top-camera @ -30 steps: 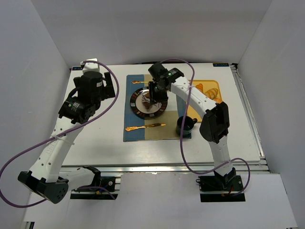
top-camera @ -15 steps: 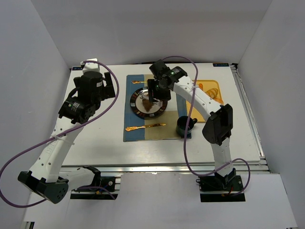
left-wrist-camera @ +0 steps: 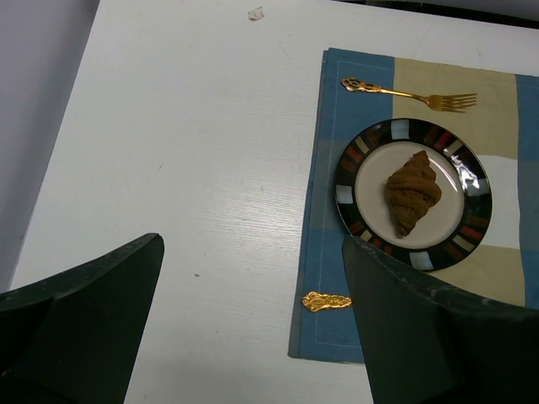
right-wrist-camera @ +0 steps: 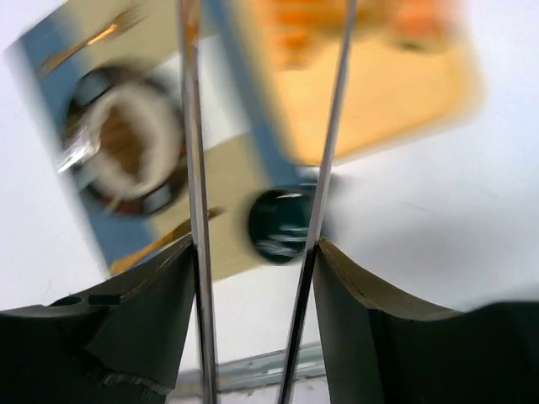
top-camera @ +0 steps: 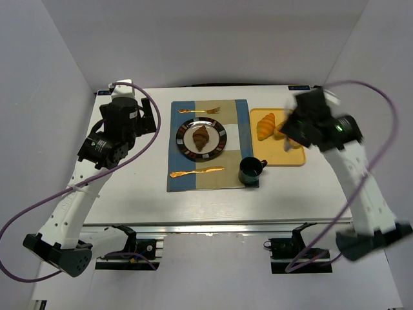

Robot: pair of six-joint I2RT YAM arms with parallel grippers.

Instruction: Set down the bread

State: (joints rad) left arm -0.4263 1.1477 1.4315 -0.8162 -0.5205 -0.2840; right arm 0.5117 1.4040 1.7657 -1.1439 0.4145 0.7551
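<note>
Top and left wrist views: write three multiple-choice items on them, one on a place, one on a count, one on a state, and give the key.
1. Where does the bread lie?
A. on the plate
B. on the yellow tray
C. beside the cup

2. How many gold utensils lie on the mat?
A. one
B. two
C. four

3. How is the left gripper?
A. shut on the bread
B. shut on the cup
C. open and empty

Key:
1 A, the bread sits at the plate's middle.
2 B, a fork lies beyond the plate and a second utensil on its near side.
3 C, the left wrist view shows its fingers wide apart with nothing between them.
</note>
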